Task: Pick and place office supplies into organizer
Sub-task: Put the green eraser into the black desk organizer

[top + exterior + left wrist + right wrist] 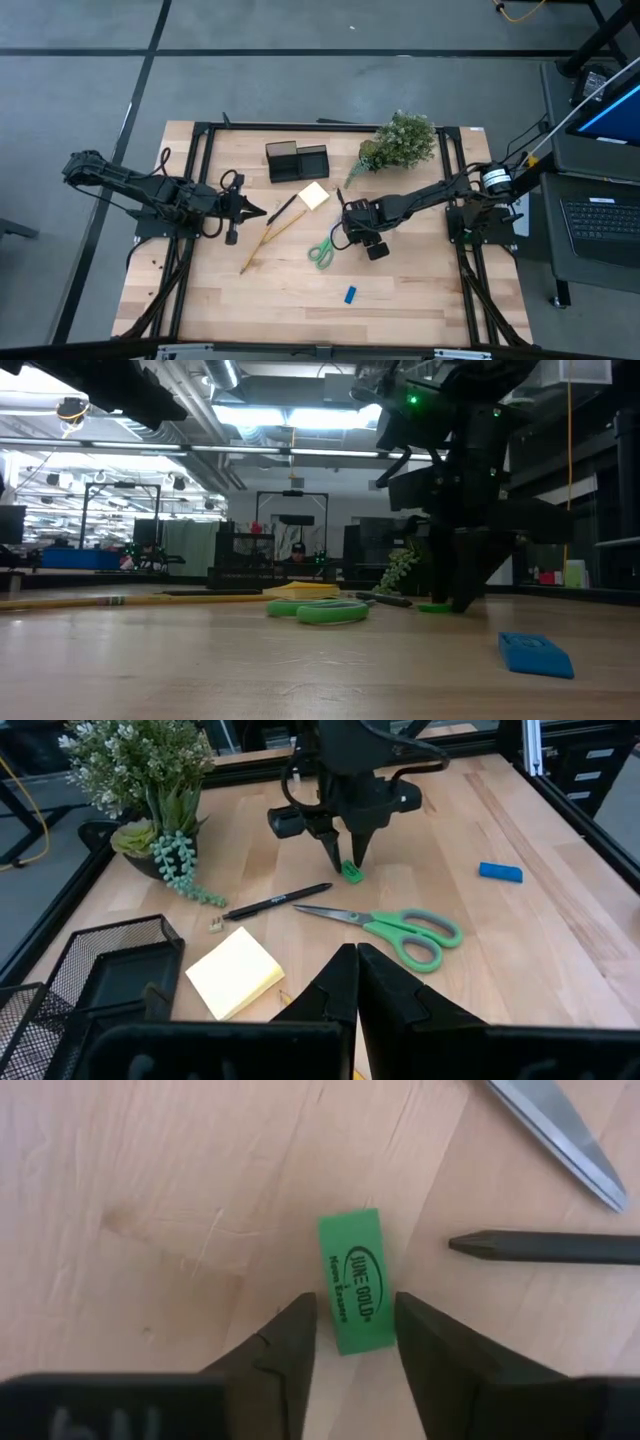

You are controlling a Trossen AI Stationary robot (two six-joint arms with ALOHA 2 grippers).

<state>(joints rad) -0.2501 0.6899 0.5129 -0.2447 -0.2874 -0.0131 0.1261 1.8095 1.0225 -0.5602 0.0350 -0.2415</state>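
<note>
Our right gripper (347,1342) stands over the small green eraser (354,1293) near the bench's middle, its fingers (290,1342) open astride one end and not yet closed. Because only that end sits between them, we judge the flat piece could pivot or slip out on closing. The pen (545,1246) tip lies just beside it and might get nudged. Our left gripper (248,208) waits closed toward the bench's left side. Only the right wrist view shows the eraser's lettering; the high and left wrist views both show the organizer (296,161) near the far edge.
</note>
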